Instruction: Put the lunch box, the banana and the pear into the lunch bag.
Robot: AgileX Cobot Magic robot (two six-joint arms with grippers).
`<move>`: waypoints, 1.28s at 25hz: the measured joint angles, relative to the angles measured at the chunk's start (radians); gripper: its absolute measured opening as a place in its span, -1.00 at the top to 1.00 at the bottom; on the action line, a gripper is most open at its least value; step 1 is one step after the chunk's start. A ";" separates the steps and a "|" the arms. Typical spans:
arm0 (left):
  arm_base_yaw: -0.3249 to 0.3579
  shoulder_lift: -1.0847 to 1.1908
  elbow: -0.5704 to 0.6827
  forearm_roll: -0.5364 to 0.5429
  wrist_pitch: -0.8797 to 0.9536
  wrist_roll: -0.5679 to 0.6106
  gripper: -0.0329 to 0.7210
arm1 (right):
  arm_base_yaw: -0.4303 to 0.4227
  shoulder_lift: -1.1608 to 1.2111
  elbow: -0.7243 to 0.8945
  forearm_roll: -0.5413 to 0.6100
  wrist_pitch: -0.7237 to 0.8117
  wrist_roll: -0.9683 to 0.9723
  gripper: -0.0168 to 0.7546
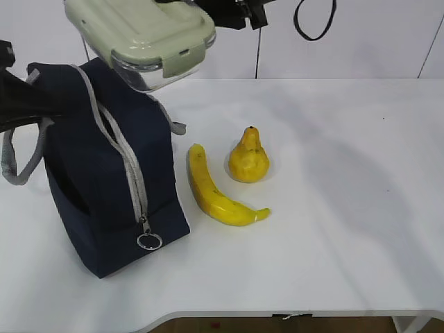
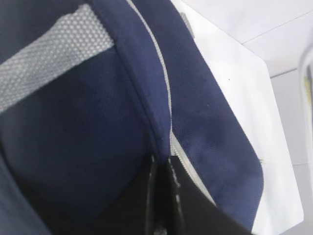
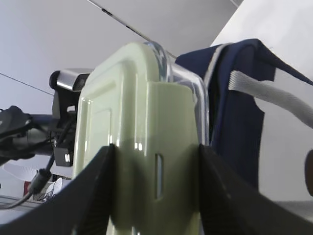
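Observation:
The lunch box [image 1: 142, 35], clear with a sage-green lid, hangs tilted in the air above the lunch bag [image 1: 104, 201], a navy tote standing at the table's left with its zipper open. My right gripper [image 1: 211, 21] is shut on the lunch box's near end; in the right wrist view its jaws [image 3: 154, 161] clamp the box [image 3: 142, 98] on both sides, with the bag [image 3: 234, 122] behind. My left gripper [image 2: 161, 169] is shut on the bag's rim [image 2: 151, 98] beside the grey zipper. The banana [image 1: 211, 191] and the pear [image 1: 249, 161] lie on the table right of the bag.
The bag's metal pull ring [image 1: 148, 241] hangs at its front corner, and a grey handle [image 1: 17, 163] loops off its left side. The white table's front edge [image 1: 277, 316] runs along the bottom. A black cable [image 1: 316, 21] hangs at the back.

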 joint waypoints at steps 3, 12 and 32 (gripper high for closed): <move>0.000 0.000 0.000 -0.009 0.014 0.001 0.91 | 0.034 0.000 0.000 0.000 -0.048 0.019 0.03; 0.000 0.000 0.000 -0.048 0.030 0.004 0.91 | 0.109 0.000 0.000 -0.127 -0.198 0.148 0.03; 0.000 0.004 0.000 -0.052 0.031 0.005 0.91 | 0.282 0.024 0.000 -0.663 -0.386 0.176 0.03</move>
